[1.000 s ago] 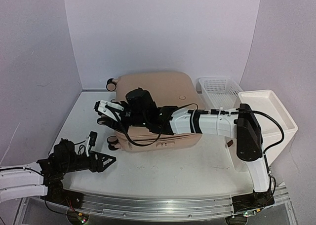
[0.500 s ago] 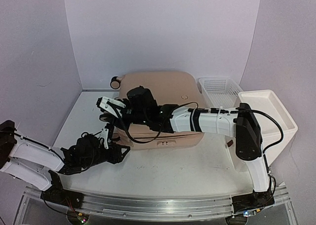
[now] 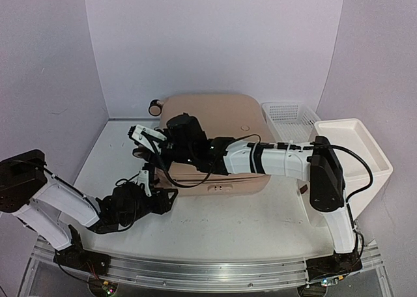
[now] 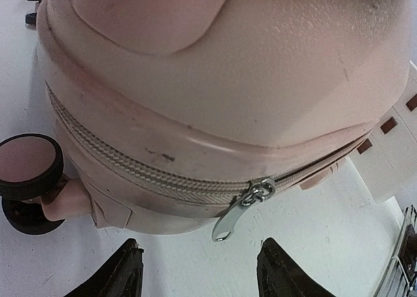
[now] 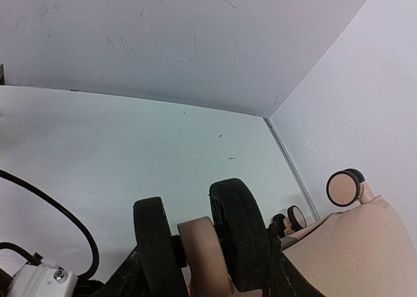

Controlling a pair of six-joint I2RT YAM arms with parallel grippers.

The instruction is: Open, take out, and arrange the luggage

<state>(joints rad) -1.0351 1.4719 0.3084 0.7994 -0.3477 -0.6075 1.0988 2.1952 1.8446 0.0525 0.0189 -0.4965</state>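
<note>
White table | luggage partly unzipped | left jaws apart by near-left zipper pull | right jaws clamped on wheel | next: pinch pull, unzip

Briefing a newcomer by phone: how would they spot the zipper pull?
Find the big pale pink suitcase. Follow the beige zipper round its near-left corner. The pull is the only shiny metal tab, dangling below the seam.

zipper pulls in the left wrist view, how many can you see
1. A silver pull hangs from the zipper at the suitcase's corner, above the gap between the left fingers. Another may be hidden elsewhere.
</note>
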